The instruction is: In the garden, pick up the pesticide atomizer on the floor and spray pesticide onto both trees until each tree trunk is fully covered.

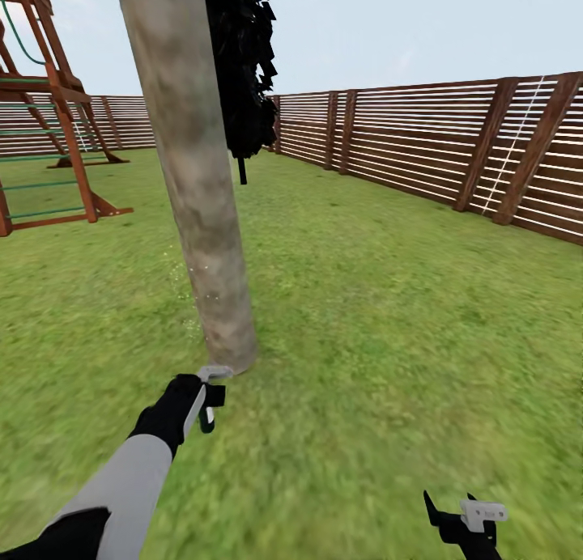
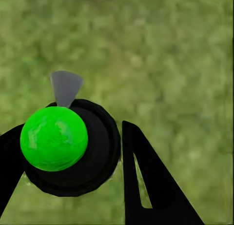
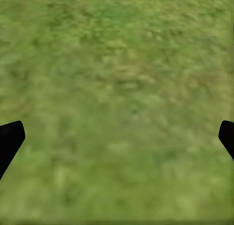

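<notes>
Pesticide atomizer (image 2: 66, 149) sits clamped between the fingers of the left gripper (image 1: 206, 398). The left wrist view shows its bright green ball top set in a black round collar, with a grey wedge-shaped nozzle (image 2: 66, 87) projecting forward over the lawn (image 1: 389, 317). In the head view the left gripper appears with its pale grey piece just in front of the base of the tree trunk (image 1: 194, 171), the atomizer itself not clearly seen.

Step in hand, by judgement: spraying the lower section of this trunk. Faint pale specks hang beside the trunk on the side toward the wooden climbing frame (image 1: 48, 115), consistent with spray droplets, though they are too small to confirm. The bark shows no clear change in colour that would tell coverage.

Next move calls for raising the left gripper along the trunk while keeping the nozzle aimed at the bark, then working round the sides not facing the robot.

The right gripper (image 1: 465, 515) hangs low, well apart from the trunk on the side toward the slatted wooden fence (image 1: 437, 151). The right wrist view shows its two black fingertips (image 3: 9, 139) spread wide over bare grass, holding nothing.

The head view alone shows dark jagged foliage (image 1: 247, 66) behind the trunk. The left wrist view alone shows the green ball.
</notes>
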`<state>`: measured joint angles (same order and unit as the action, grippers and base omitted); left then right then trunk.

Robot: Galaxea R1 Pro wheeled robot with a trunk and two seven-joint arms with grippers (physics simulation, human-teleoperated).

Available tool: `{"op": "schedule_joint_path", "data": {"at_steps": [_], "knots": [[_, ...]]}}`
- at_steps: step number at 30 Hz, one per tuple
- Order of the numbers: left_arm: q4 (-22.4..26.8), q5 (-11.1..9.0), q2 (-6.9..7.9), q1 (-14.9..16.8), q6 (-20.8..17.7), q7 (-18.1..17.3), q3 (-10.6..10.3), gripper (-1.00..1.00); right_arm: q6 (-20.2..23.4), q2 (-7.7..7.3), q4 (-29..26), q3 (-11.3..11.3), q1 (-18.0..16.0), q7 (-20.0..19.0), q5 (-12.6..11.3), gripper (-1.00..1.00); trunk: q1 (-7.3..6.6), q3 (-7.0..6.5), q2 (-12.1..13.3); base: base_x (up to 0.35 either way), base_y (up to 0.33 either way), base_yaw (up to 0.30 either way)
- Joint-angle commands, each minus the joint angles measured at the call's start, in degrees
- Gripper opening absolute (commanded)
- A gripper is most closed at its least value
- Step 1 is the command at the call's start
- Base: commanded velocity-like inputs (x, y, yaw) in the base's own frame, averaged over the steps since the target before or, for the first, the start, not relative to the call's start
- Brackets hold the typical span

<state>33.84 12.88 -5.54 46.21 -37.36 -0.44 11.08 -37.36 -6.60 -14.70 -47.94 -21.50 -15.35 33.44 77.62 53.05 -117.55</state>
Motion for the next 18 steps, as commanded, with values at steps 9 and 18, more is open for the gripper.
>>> {"op": "schedule_joint_path", "data": {"at_steps": [9,18], "knots": [[1.36,1.11,0.02,4.94,-3.34,0.64,-1.57,-1.00,-0.17,0.01,0.03,-0.49,-0.09,-0.47,0.16,1.00,-0.01,0.05,-0.02,0.000,0.000,0.000],[3.60,0.74,0.01,4.57,-3.80,0.18,-2.21,-1.00,-0.17,0.01,0.03,-0.49,-0.07,-0.55,0.24,1.00,-0.01,0.05,-0.02,0.214,-0.058,0.000]]}}
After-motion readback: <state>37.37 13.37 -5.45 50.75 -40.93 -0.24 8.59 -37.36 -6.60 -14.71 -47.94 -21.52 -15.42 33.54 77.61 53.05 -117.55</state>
